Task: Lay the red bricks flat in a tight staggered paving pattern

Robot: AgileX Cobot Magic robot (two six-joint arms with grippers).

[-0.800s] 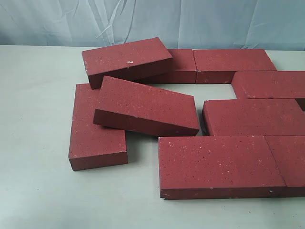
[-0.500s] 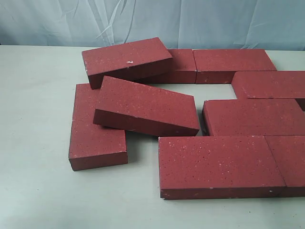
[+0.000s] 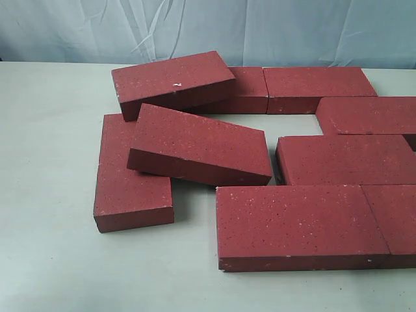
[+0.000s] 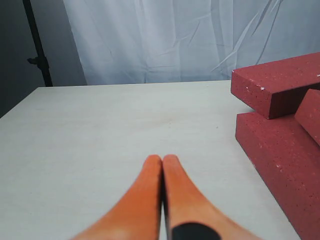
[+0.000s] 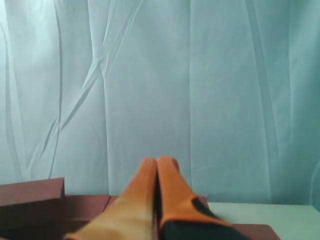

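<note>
Red bricks [image 3: 344, 159]: nine counted in the exterior view, all on the pale worktop [image 3: 45, 162]. Those at the back and right lie flat in rough rows, with an open gap in the middle.
Tilted brick [image 3: 198, 144]: lies askew, one end up on the left brick [image 3: 127, 185], the other end down near the front brick [image 3: 299, 224]. Not flat.
Chipped brick [image 3: 172, 81]: white mark on its top face. It sits raised at the back and appears propped on the back-row brick [image 3: 250, 88]. Not flat either.
Left pincer [image 4: 162, 162]: orange fingers pressed together, nothing between them. It is over bare worktop, with bricks near on one side.
Right pincer [image 5: 157, 165]: pressed together, empty. It is held high facing the curtain [image 5: 200, 75], with bricks low in its view.
Step in hand: judged part-way. Some rows are laid, two bricks are still stacked or askew, and the left brick runs crosswise. Neither arm is on a brick.
Next move: probably the tilted brick, since it blocks the left one. The pincer must spread to span it or push at an edge. The brick then has to come clear of the left brick, go flat into the middle gap and be pushed tight. It looks heavy, so an off-centre grip may let it tip.
Change from earlier frames: none seen. Every brick lies where it did.
</note>
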